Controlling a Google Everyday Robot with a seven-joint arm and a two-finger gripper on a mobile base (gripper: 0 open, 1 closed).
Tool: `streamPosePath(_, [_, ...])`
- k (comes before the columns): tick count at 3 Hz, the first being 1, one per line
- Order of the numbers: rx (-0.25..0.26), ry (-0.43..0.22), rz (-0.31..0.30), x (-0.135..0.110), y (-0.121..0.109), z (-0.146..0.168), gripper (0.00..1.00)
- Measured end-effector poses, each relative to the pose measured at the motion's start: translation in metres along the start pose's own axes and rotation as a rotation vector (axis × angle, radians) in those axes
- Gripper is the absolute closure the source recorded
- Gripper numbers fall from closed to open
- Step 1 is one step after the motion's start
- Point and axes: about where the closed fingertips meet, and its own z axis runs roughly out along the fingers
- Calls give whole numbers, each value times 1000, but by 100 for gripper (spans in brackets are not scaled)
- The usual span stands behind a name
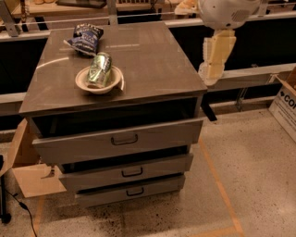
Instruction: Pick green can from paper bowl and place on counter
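Observation:
The green can [99, 69] lies on its side in the paper bowl [83, 86], on the left part of the counter [152, 60]. The can is dented, with its silver end toward the front. My gripper [211, 76] hangs down from the white arm joint at the top right, just past the counter's right edge. It is well to the right of the bowl and holds nothing that I can see.
A dark blue chip bag [87, 37] lies behind the bowl. The three drawers [120, 139] below stand slightly pulled out. A cardboard box [27, 171] sits on the floor at the left, another [286, 104] at the right. A wooden shelf with railings [69, 7] runs behind.

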Motion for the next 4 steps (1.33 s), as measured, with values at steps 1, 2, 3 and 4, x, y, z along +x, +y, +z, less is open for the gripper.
streamPosePath(1, [-3, 1, 2, 1, 1, 1, 0])
streamPosePath(2, [18, 44, -67, 5, -18, 18, 0])
streamPosePath(3, [11, 87, -216, 9, -53, 50, 0])
streamPosePath(4, [-1, 85, -393, -2, -86, 85, 0])
